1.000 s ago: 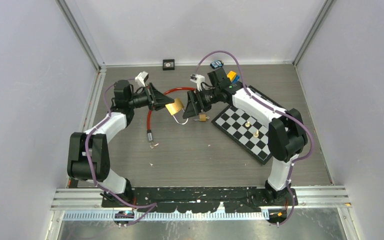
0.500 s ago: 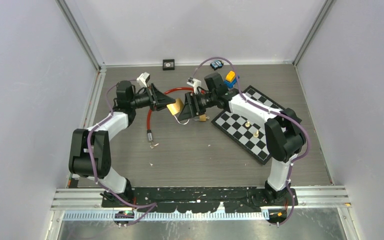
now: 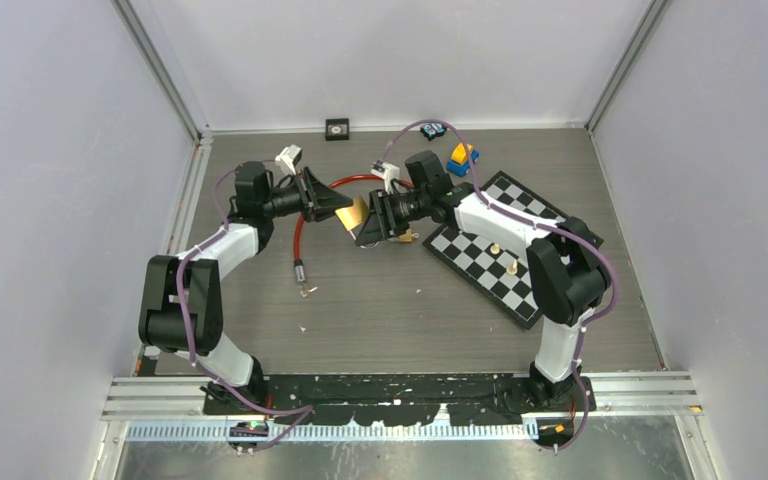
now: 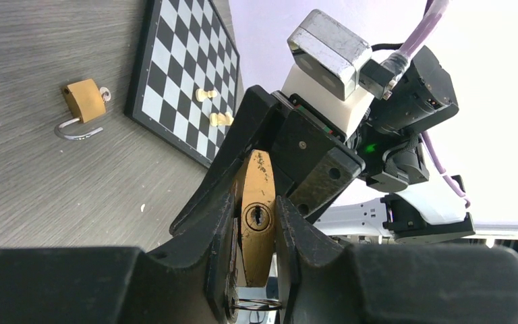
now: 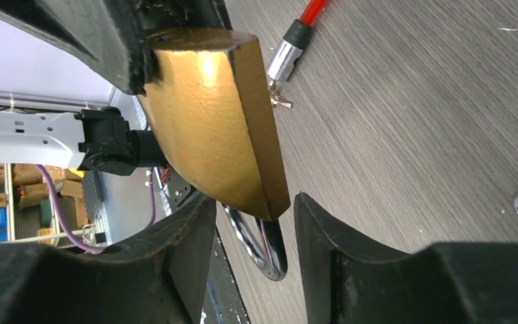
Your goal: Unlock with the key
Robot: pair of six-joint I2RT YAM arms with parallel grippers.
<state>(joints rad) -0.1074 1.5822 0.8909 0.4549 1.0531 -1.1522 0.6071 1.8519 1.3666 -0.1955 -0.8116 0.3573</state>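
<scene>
The left fingers (image 4: 209,229) are clenching the brass padlock (image 4: 256,179) left of the chessboard (image 3: 475,265). The right fingers (image 5: 175,270) are straddling its shackle end, unclenched. Its keyhole (image 4: 257,217) is gaping empty, so unlocking is not yet happening.

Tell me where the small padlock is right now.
Left wrist view, upper left: the small padlock lies on the table, shackle open, just left of the chessboard and not touching it.

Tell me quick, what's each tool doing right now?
Left tool: shut on the brass padlock.
Right tool: open, straddling that padlock's end.
</scene>
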